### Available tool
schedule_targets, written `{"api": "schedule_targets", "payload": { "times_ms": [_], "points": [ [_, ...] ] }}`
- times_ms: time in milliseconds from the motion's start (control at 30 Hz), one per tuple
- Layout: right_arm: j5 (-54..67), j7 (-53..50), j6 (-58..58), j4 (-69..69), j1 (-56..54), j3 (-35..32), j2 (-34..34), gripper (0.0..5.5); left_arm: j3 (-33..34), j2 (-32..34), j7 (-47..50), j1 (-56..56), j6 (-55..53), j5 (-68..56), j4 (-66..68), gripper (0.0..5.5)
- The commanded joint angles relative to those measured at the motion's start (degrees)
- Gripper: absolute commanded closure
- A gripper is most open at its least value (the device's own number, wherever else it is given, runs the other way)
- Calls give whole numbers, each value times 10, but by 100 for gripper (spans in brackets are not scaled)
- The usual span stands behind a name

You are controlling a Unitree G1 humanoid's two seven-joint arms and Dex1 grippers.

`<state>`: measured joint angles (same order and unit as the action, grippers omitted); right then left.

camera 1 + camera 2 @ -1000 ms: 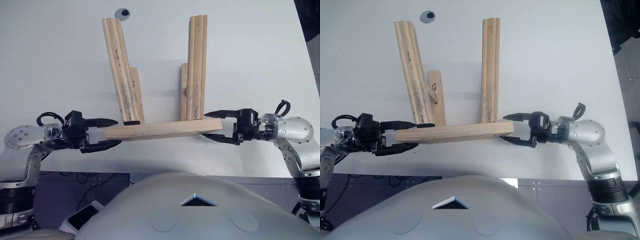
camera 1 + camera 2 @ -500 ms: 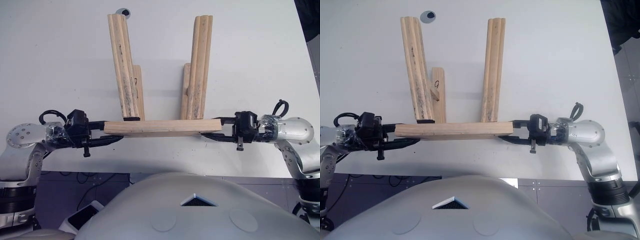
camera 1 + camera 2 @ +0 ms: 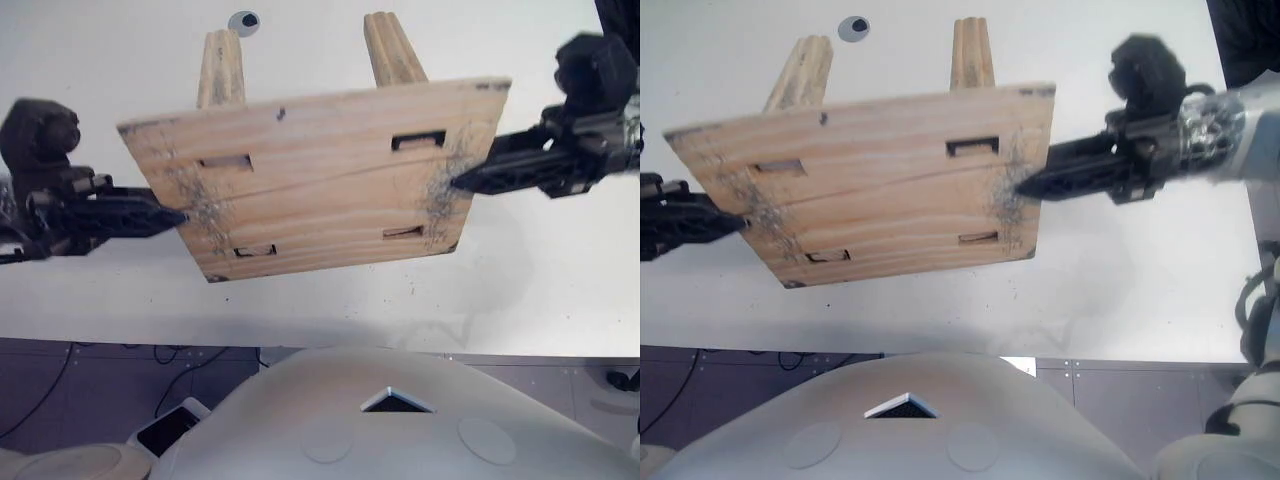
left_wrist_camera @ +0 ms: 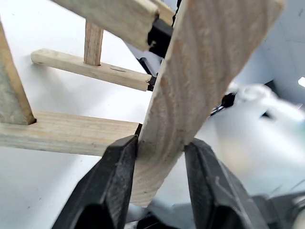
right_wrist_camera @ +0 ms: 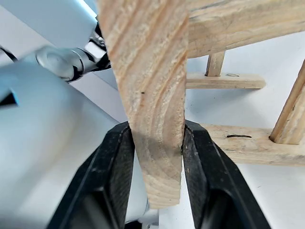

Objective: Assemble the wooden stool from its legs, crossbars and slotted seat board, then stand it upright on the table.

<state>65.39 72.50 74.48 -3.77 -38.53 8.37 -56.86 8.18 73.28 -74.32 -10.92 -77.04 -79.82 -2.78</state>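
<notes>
The white table point(image 3: 560, 290) spans the frame. One small round disc point(image 3: 243, 20) with a dark centre lies near its top edge, left of centre.

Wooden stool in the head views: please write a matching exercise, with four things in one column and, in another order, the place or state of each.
Things:
1. pale wooden seat board with four slots
2. black left gripper
3. black right gripper
4. small round grey disc

Places or states:
A. on the white table, near the far end of a wooden leg
B. shut on the board's edge at the robot's right
C. held between both grippers, slotted face toward the head camera
D. shut on the board's edge at the robot's left

Pairs: 1-C, 2-D, 3-B, 4-A.
</notes>
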Motion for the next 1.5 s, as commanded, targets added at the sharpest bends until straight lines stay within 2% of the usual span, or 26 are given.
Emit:
{"api": "schedule_targets", "payload": {
  "times_ms": [33, 100, 167, 267, 333, 467, 567, 600, 733, 967, 1000, 1167, 1233, 1300, 1400, 1500],
  "points": [
    [-262, 168, 8, 334, -339, 294, 33, 416, -224, -61, -25, -381, -155, -124, 302, 402],
    [-307, 198, -61, 467, -399, 346, 101, 416, -224, -104, -13, -416, -155, -100, 372, 404],
    [-330, 200, -106, 568, -432, 368, 156, 416, -226, -127, -3, -434, -155, -100, 421, 405],
    [-383, 187, -193, 699, -450, 359, 225, 409, -211, -166, 18, -452, -155, -78, 486, 405],
    [-404, 134, -242, 750, -440, 351, 262, 403, -193, -189, 29, -460, -154, -70, 523, 405],
    [-381, 18, -301, 801, -469, 274, 281, 394, -107, -239, 61, -503, -154, -46, 611, 405],
    [-366, -95, -357, 822, -508, 200, 291, 394, -56, -251, 83, -445, -154, -47, 601, 405],
    [-367, -104, -359, 824, -515, 187, 294, 346, -38, -257, 89, -420, -153, -51, 593, 405],
    [-388, -131, -364, 829, -518, 139, 295, 279, 15, -285, 118, -358, -153, -49, 569, 405],
    [-450, -200, -394, 830, -512, -8, 267, 169, 124, -334, 232, -319, -131, 1, 558, 405],
    [-452, -206, -398, 829, -508, -31, 261, 150, 139, -338, 245, -305, -131, 7, 543, 368],
    [-479, -205, -406, 827, -476, -103, 222, 63, 181, -352, 281, -273, -151, 6, 478, 292],
    [-463, -195, -400, 824, -468, -150, 204, 29, 189, -362, 292, -281, -154, 1, 464, 260],
    [-441, -158, -379, 821, -454, -197, 186, 10, 195, -364, 299, -269, -154, -15, 442, 230],
    [-418, -88, -345, 814, -403, -246, 163, 10, 205, -361, 306, -219, -154, -50, 401, 195],
    [-394, -16, -317, 801, -299, -285, 152, 10, 225, -375, 317, -99, -154, -80, 309, 148]
  ]
}}
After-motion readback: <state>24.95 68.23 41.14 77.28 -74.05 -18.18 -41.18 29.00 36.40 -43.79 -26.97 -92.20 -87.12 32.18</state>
